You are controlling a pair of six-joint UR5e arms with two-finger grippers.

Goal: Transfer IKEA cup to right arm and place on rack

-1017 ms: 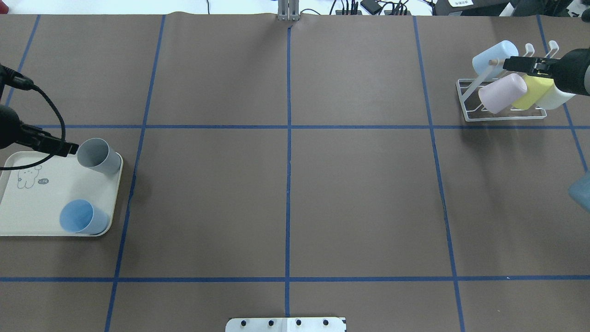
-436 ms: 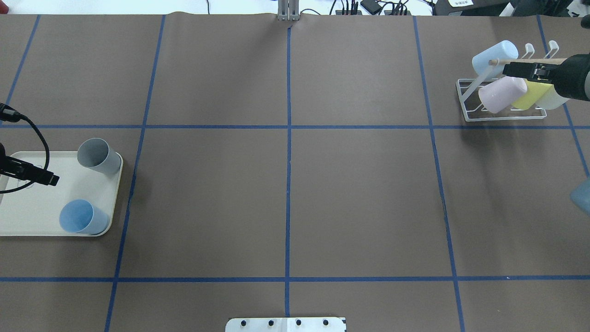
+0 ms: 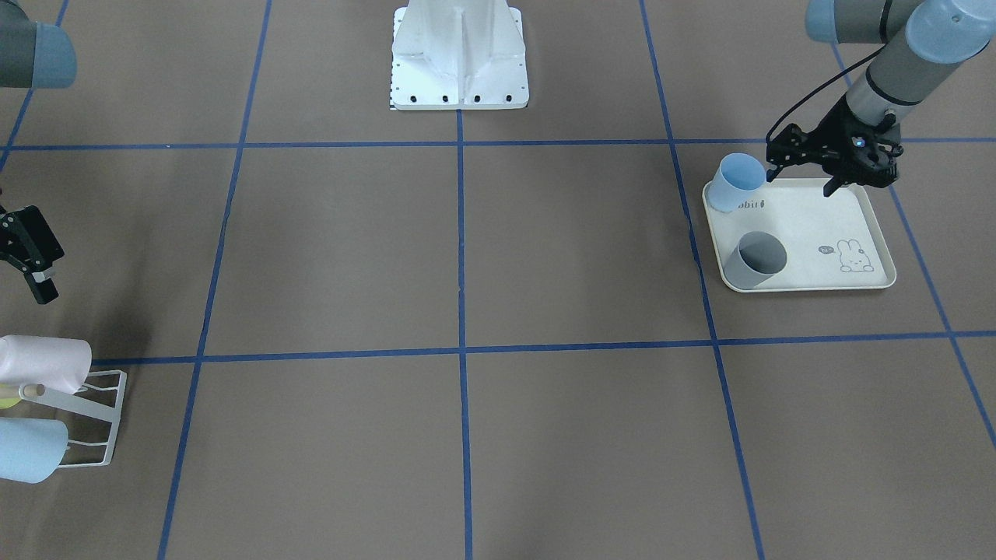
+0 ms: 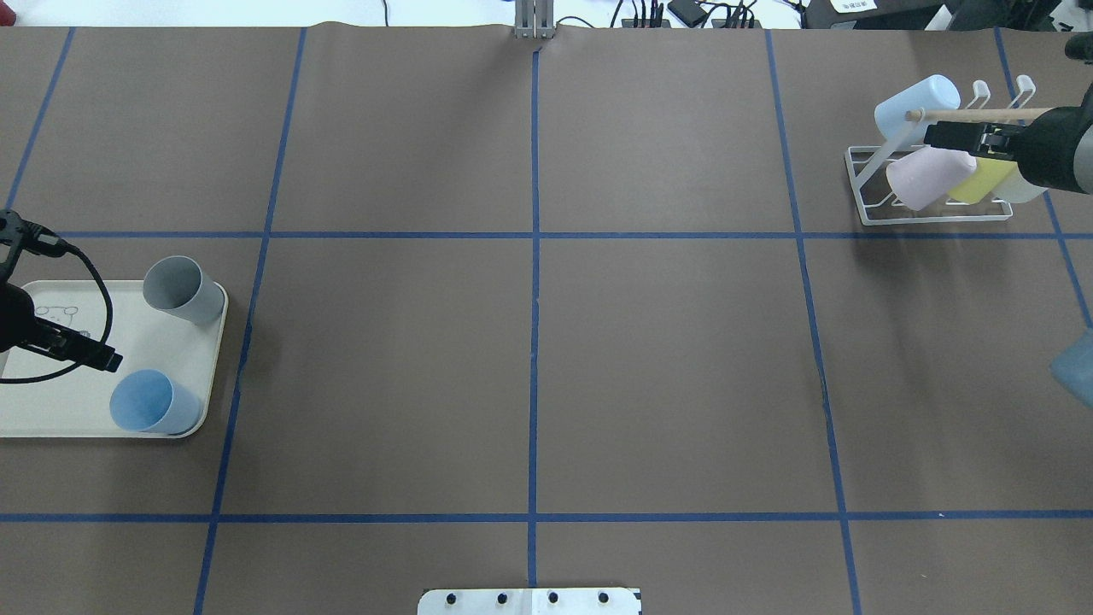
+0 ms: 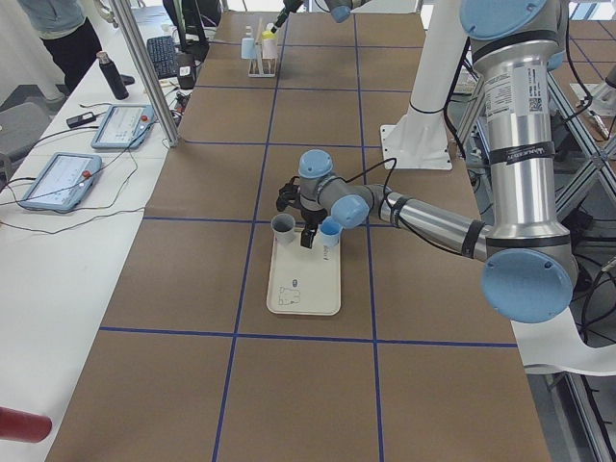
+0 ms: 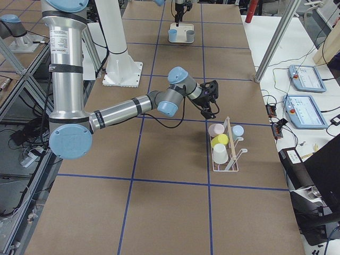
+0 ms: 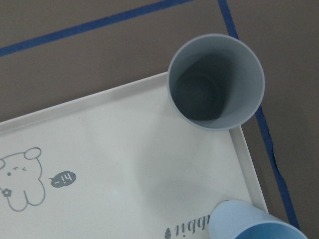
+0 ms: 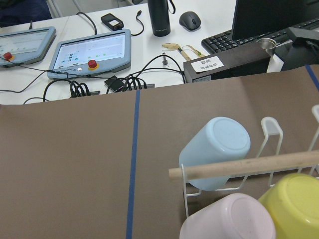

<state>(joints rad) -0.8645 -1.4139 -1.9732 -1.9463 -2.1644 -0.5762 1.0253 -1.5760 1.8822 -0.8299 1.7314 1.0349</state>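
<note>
Over the tray (image 4: 51,418) at nine o'clock, the left gripper (image 4: 109,362), jaws seemingly spread and empty, hovers between grey cup (image 4: 179,290) and blue cup (image 4: 152,401); pickup, handover and racking all remain. At two o'clock, the right gripper (image 4: 931,137), grip unreadable, hangs by the rack (image 4: 935,220) holding four cups (image 4: 931,175).

Two open cups, grey cup (image 4: 175,289) and blue cup (image 4: 145,401), stand upright in the tray's (image 4: 51,401) two corners nearest the table's centre; the white wire rack (image 4: 937,219), topped by a wooden rod, holds four tilted cups.
</note>
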